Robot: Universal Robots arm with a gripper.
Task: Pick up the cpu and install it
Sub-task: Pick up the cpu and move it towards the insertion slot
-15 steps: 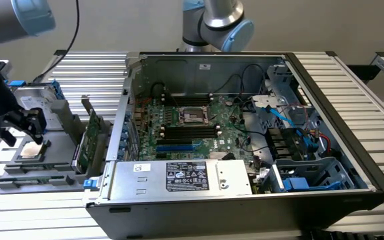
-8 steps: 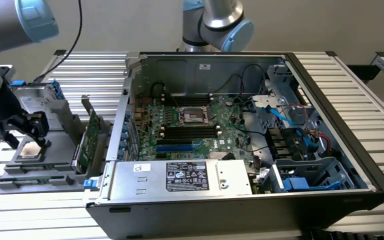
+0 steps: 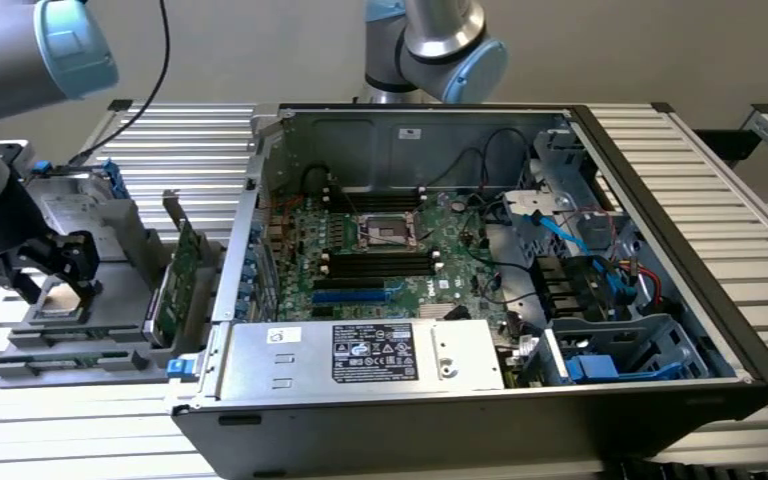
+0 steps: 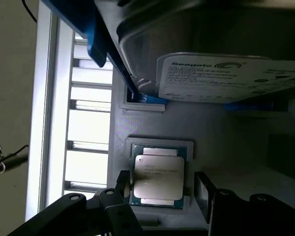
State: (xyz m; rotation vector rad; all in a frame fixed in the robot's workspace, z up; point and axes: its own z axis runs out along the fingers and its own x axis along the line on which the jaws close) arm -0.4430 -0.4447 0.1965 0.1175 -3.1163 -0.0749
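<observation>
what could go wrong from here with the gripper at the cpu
1. The open black gripper has a finger on either side of the small square silver-topped cpu, which lies in a close-fitting recess of the grey plastic tray; closing off-centre could tilt or jam it.
2. The label-covered silver hard drive lies nearby; lifting might brush it.

- The exterior view looks down from up high, on a slant, and from far back it takes in the whole open computer case [image 3: 398, 150].
- The gray tray [image 3: 37, 365] sits at the exterior view's left.
- The wrist view rides on the arm and looks down on that tray from very near (the hard drive [image 4: 226, 73] looks huge).
- Both views share the tray, the cpu [image 3: 57, 303] [image 4: 158, 178] and the gripper [image 3: 53, 285] [image 4: 162, 191].
</observation>
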